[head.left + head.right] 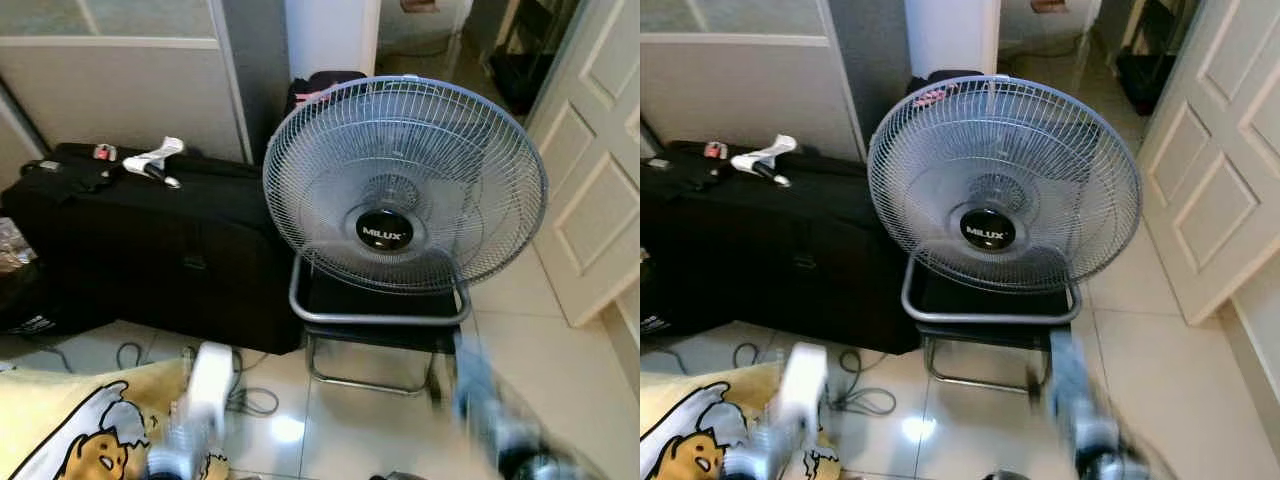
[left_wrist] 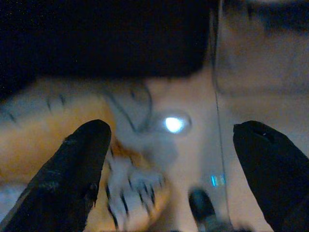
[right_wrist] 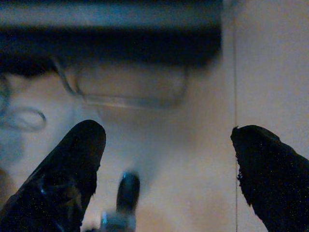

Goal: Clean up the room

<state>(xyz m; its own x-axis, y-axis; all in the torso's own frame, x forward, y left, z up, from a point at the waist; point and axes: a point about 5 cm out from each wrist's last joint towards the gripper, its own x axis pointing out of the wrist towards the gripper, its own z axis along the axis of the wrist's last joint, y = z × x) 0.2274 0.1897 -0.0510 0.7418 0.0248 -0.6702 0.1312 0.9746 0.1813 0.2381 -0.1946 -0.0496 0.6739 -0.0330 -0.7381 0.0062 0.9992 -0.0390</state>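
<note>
- Fan [image 1: 404,186] stands at 12 o'clock, on a black seat.
- Suitcase [image 1: 150,250] lies at 10 o'clock, beside the fan.
- Blanket [image 1: 80,420] at 8 o'clock.
- Door [image 1: 590,170] at 2 o'clock.

Grey wire-metal fan grille [image 1: 405,185], tubular metal stand. Black matt fabric suitcase [image 1: 150,245]. Glossy pale tiled floor [image 1: 560,370]. Yellow printed cloth [image 1: 75,430], soft.

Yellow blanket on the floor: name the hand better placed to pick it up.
Left, most likely. The left hand hangs open right over the yellow blanket, whose print shows between its fingers in the wrist view. The right hand, also open, hangs over bare tile by the fan stand.
</note>
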